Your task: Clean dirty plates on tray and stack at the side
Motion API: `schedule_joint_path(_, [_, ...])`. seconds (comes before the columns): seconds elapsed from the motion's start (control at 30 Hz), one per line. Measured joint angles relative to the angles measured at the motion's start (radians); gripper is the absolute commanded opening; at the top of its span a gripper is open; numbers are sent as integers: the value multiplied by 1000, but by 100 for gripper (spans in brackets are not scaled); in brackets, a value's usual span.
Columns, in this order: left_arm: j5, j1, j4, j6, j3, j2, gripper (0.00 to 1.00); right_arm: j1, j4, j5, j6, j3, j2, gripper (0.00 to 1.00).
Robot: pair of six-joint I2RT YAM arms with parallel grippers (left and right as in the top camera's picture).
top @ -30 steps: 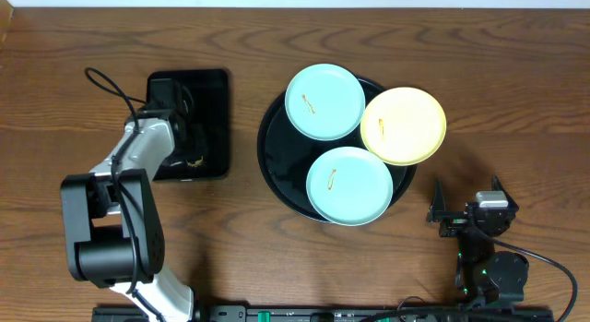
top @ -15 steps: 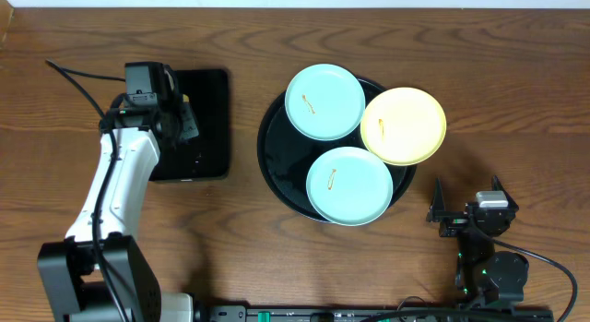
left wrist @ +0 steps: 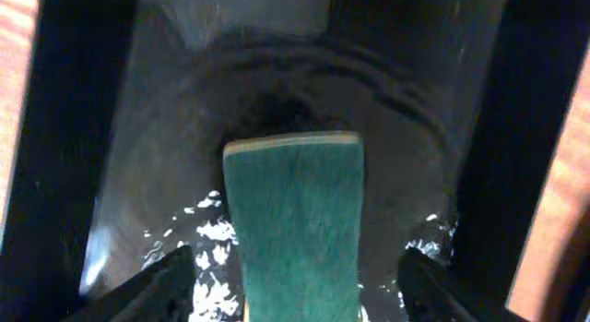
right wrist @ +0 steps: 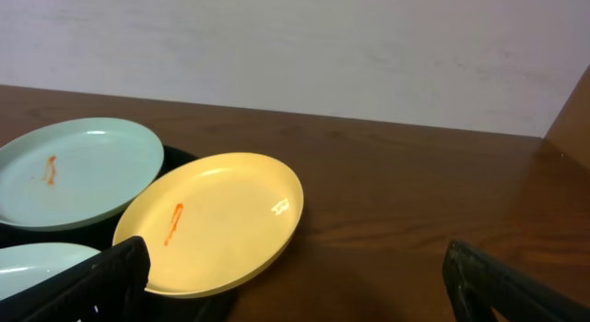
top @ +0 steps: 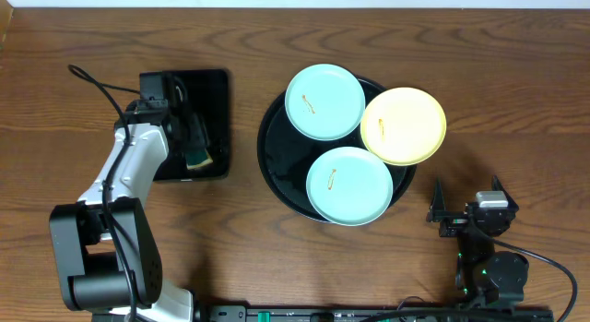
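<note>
Cleaning not yet begun: three plates (top: 350, 184) sitting orange-stained on round tray (top: 281, 165), none stacked on counter (top: 516, 82); left fingers (left wrist: 166, 283) hanging apart, straddling green sponge (left wrist: 295, 220); right fingers (right wrist: 101, 280) idling wide apart, near right.

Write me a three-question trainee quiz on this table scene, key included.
1. How many of the three plates are pale blue?
2. True or false: the yellow plate overhangs the rim of the round tray.
3. The green sponge lies: A in the rectangular tray; B on a plate; C on bare table.
Key: 1 two; 2 true; 3 A.
</note>
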Motion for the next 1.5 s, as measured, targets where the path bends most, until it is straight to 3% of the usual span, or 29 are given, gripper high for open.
schedule_joint_path(0.33, [-9, 0, 62, 0, 0, 12, 74, 0, 0, 0, 0, 0, 0, 99])
schedule_joint_path(0.53, [-9, 0, 77, 0, 0, 119, 73, 0, 0, 0, 0, 0, 0, 99])
schedule_joint_path(0.57, [-9, 0, 84, 0, 0, 142, 67, 0, 0, 0, 0, 0, 0, 99])
schedule_joint_path(0.7, [-22, 0, 124, 3, 2, 173, 8, 0, 0, 0, 0, 0, 0, 99])
schedule_joint_path(0.93, [-19, 0, 117, 14, 3, 138, 8, 0, 0, 0, 0, 0, 0, 99])
schedule_joint_path(1.17, [-15, 0, 83, 27, 7, -71, 7, 0, 0, 0, 0, 0, 0, 99])
schedule_joint_path(1.3, [-15, 0, 79, 42, 16, -98, 7, 0, 0, 0, 0, 0, 0, 99])
schedule_joint_path(1.33, [-15, 0, 76, 46, 16, -92, 8, 0, 0, 0, 0, 0, 0, 99])
schedule_joint_path(1.37, [-16, 0, 75, 50, 16, -87, 23, 0, 0, 0, 0, 0, 0, 99])
schedule_joint_path(1.4, [-16, 0, 74, 58, 16, -80, 50, 0, 0, 0, 0, 0, 0, 99])
schedule_joint_path(1.43, [-16, 0, 72, 60, 16, -76, 68, 0, 0, 0, 0, 0, 0, 99])
schedule_joint_path(1.5, [-15, 0, 71, 60, 16, -71, 78, 0, 0, 0, 0, 0, 0, 99])
